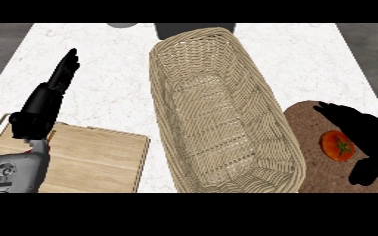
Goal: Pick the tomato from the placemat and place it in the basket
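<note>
Tomato [337, 145]: red, green stem on top, sits on the brown speckled placemat [317, 135] at right edge. Basket [221, 115]: long oval tan wicker, upright, mid-counter, just left of placemat, nothing inside.

Woven wicker basket [221, 110]; speckled brown placemat [314, 145]; wood-grain board [88, 160]; marbled white counter [111, 65].

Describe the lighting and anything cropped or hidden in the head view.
Head view: light is even and flat, with no glare on the basket; the right hand reads as a black silhouette that partly hides the tomato; the placemat is cut by the right edge.
</note>
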Controlling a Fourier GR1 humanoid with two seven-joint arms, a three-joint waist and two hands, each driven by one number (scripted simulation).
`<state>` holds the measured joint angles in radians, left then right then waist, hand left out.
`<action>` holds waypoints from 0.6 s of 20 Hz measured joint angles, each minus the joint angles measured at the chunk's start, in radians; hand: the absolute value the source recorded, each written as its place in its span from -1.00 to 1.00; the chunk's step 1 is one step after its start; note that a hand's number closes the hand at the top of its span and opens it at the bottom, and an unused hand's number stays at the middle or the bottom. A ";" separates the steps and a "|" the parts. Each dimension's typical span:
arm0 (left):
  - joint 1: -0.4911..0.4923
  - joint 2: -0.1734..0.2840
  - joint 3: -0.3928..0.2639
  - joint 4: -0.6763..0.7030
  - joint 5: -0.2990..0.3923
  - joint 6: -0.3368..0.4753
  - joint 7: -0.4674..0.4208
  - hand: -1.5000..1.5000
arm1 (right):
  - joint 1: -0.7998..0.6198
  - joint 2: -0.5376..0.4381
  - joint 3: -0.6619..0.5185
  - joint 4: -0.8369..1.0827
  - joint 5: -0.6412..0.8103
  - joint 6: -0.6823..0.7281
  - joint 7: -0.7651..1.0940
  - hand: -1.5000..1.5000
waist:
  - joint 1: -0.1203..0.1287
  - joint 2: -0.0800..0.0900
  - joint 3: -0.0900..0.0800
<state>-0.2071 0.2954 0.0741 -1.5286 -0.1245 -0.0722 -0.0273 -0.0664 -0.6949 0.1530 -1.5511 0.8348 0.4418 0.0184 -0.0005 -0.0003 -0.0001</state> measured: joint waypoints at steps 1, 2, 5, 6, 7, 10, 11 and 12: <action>0.002 -0.007 -0.003 -0.014 -0.006 0.002 0.011 0.00 | 0.003 0.008 -0.006 0.000 0.010 0.006 -0.007 -1.00 | 0.000 0.000 0.000; 0.007 -0.004 0.004 -0.018 -0.004 -0.004 0.010 0.00 | 0.015 0.016 -0.011 0.008 0.020 -0.009 -0.022 -1.00 | 0.000 0.000 0.000; 0.002 -0.015 0.007 -0.011 -0.018 -0.009 0.007 0.00 | 0.007 0.044 -0.028 0.050 0.056 -0.016 -0.055 -1.00 | 0.000 0.000 0.000; 0.020 -0.019 0.006 -0.033 -0.021 -0.010 0.012 0.00 | 0.002 0.047 -0.035 0.054 0.061 -0.006 -0.063 -1.00 | 0.001 0.000 0.000; 0.025 -0.022 0.007 -0.034 -0.023 -0.010 0.008 0.00 | 0.017 0.062 -0.030 0.040 0.076 -0.011 -0.053 -1.00 | 0.000 0.000 0.000; 0.004 -0.014 0.029 -0.015 -0.019 -0.029 0.008 0.00 | 0.023 0.084 -0.044 0.068 0.106 -0.019 -0.073 -1.00 | 0.000 0.000 0.000; -0.008 -0.018 0.029 -0.008 -0.024 -0.026 0.012 0.00 | 0.007 0.090 -0.049 0.091 0.116 -0.017 -0.078 -1.00 | 0.000 0.000 0.000; 0.001 -0.021 0.028 -0.036 -0.023 -0.028 0.028 0.00 | 0.012 0.091 -0.059 0.086 0.120 -0.013 -0.080 -1.00 | 0.000 0.000 0.000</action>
<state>-0.2062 0.2743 0.1025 -1.5646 -0.1479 -0.1002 0.0011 -0.0544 -0.6034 0.0937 -1.4652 0.9544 0.4289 -0.0619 -0.0003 -0.0001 0.0002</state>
